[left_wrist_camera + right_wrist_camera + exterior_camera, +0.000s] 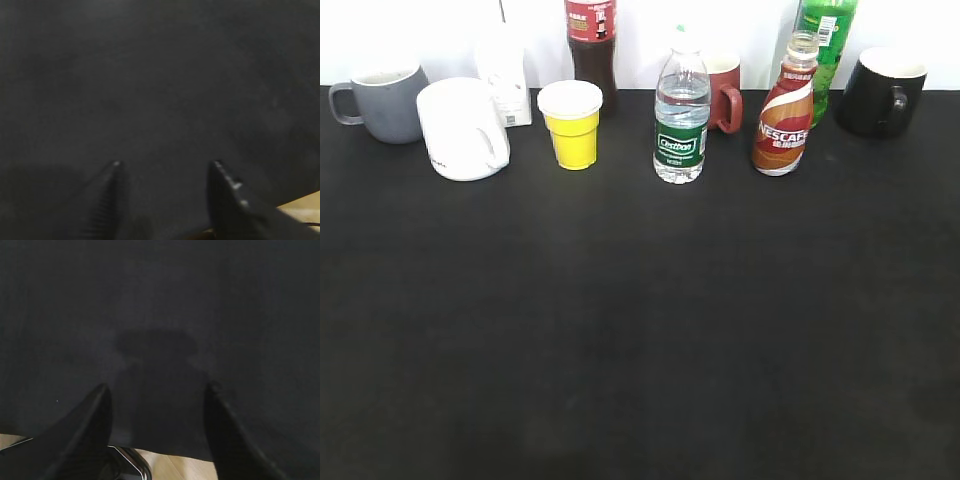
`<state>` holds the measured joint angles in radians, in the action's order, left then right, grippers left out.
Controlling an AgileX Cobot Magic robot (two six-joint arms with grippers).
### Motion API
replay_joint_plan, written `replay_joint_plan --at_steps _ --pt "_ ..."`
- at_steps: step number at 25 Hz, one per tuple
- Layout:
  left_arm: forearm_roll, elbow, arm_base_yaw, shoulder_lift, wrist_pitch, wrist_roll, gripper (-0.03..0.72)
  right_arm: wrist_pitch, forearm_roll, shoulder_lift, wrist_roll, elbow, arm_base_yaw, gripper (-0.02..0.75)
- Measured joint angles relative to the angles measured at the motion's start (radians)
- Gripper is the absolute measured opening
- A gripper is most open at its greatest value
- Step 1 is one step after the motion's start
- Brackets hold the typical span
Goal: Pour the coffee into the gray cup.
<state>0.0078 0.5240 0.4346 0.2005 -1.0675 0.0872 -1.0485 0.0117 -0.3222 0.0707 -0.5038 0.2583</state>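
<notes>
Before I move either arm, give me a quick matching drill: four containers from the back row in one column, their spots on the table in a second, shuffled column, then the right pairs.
Things:
1. gray cup
2. NESCAFE coffee bottle
3. yellow cup
4. black mug

Places, as the exterior view shows them:
A. far right end of the row
B. far left end, beside the white mug
C. right of the water bottle, in front of the green bottle
D. in front of the cola bottle, left of the water bottle

Pairs: 1-B, 2-C, 3-D, 4-A
</notes>
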Motion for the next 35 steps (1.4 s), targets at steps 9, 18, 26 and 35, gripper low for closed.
replay_joint_plan --at_steps 9,18,26,35 --pt "0.000 -0.001 -0.302 -0.136 0.001 0.000 0.230 0.004 -0.012 0.257 0.001 0.001 -0.217 0.452" --pt "-0.001 -0.001 -0.401 -0.208 0.000 0.000 0.230 0.006 -0.012 0.331 0.001 0.001 -0.301 0.452" --pt "-0.001 -0.001 -0.407 -0.208 0.000 0.001 0.230 0.006 -0.012 0.331 0.001 0.002 -0.301 0.451" --pt "-0.001 -0.001 -0.407 -0.208 0.000 0.001 0.230 0.006 -0.012 0.331 0.001 0.002 -0.294 0.451"
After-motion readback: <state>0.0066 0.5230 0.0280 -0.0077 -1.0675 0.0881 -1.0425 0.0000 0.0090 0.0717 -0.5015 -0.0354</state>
